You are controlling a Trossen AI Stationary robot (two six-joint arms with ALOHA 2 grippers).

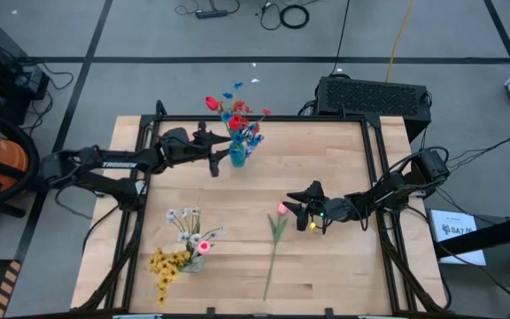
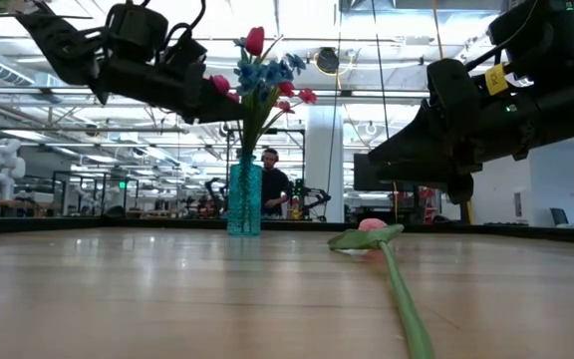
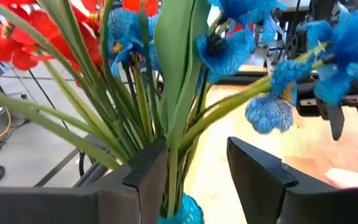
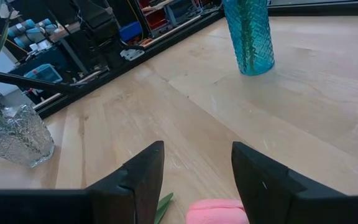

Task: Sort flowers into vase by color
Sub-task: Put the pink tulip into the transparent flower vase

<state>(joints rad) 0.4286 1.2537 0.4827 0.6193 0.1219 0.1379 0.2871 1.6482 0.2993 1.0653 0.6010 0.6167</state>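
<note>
The pink flower (image 1: 278, 225) lies flat on the worktop (image 1: 343, 257), stem running toward the near edge, head pointing at my right claw (image 1: 294, 209). Its head sits just below my parted, empty fingers (image 4: 143, 174). My left claw (image 1: 223, 150) hangs released, its fingers straddling stems above the blue vase (image 1: 237, 156)

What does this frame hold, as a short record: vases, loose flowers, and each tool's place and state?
teal vase: far side of table, holds red and blue flowers
clear vase: near left, holds white, yellow and pink flowers
loose flower: pink tulip lying flat mid-table, stem toward the near edge
left tool: open, at the stems just above the teal vase
right tool: open, over the tulip's head, holding nothing
</note>
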